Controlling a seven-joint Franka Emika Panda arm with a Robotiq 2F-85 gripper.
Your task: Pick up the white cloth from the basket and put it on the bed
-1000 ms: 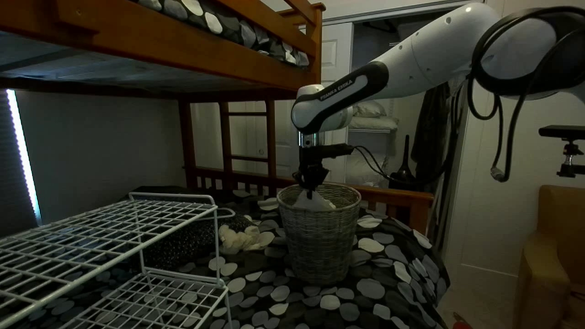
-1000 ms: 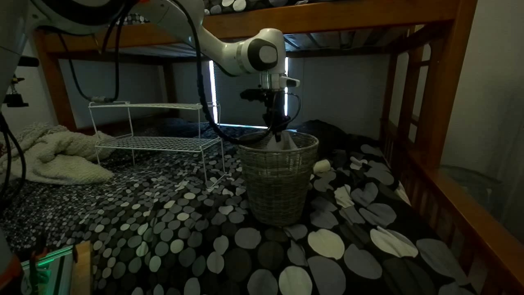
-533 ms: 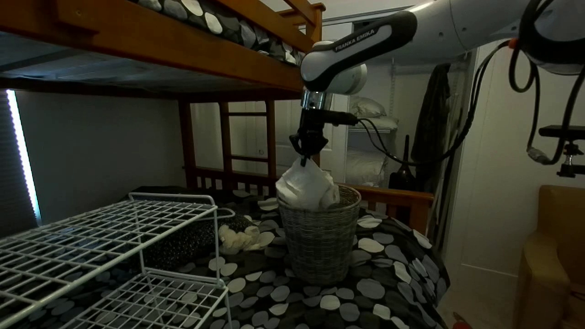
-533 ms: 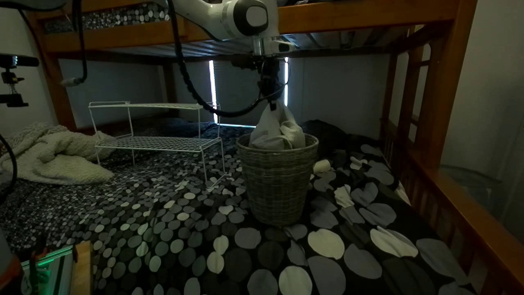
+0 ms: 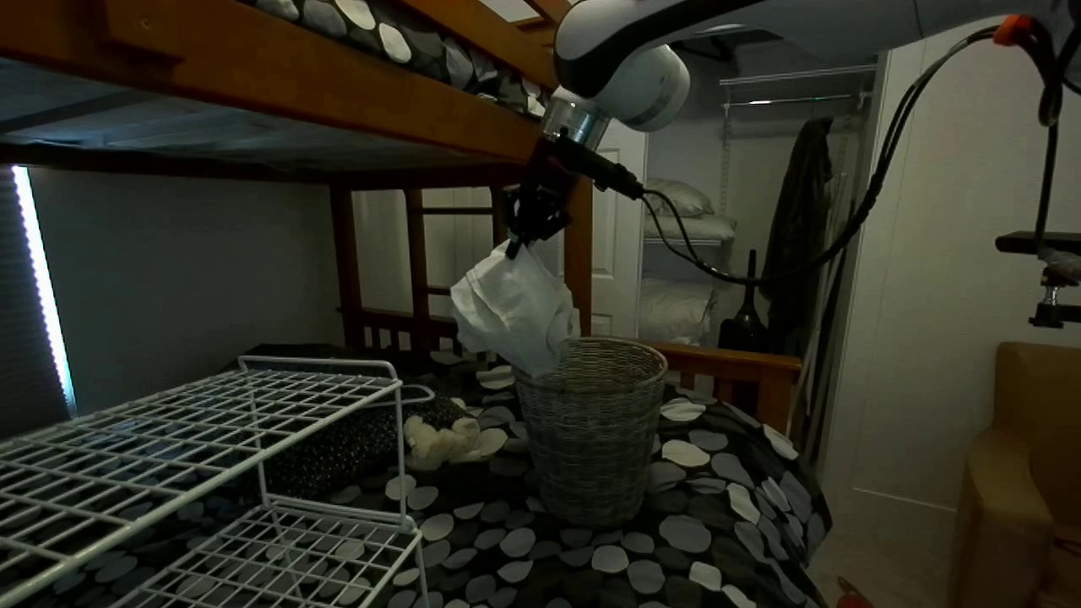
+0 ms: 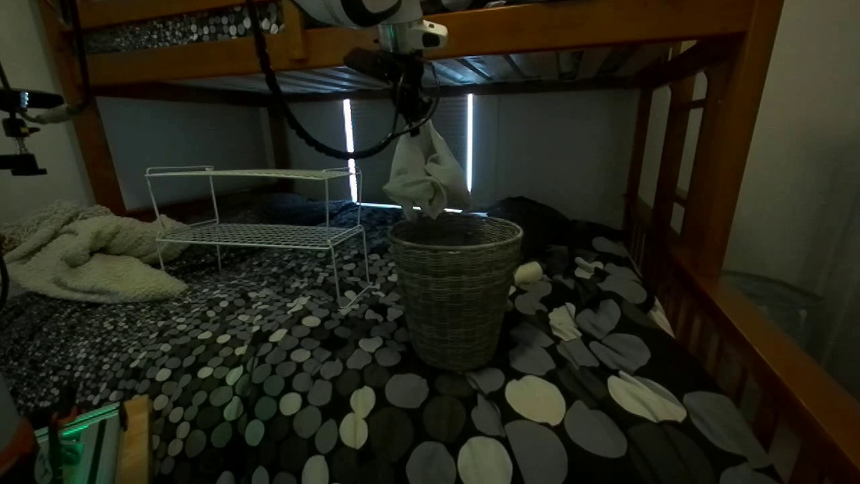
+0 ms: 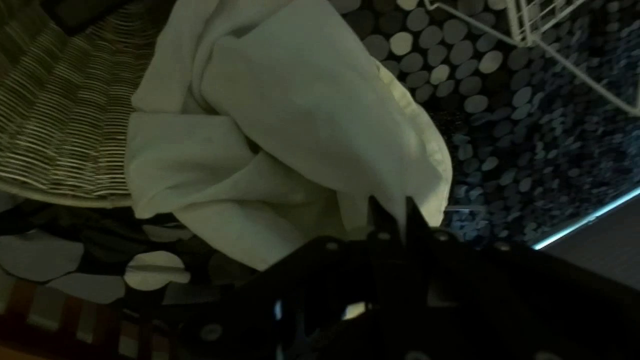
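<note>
Stretching beneath the upper bunk [image 6: 571, 30], the dark dotted bed [image 6: 282, 417] bears a wicker basket [image 6: 457, 309], white wire rack [image 6: 261, 235] and cream blanket [image 6: 94, 262]. The gripper [image 5: 514, 249] pinches the white cloth [image 5: 511, 312], which hangs partly over the basket's mouth.

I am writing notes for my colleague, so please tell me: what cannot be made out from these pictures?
Floor of the basket: hidden by its near wall in both exterior views.
Pinched part of the white cloth: covered by the hand in the wrist view.
Dark shape, wrist view: cut off by top edge, too dark to name.
</note>
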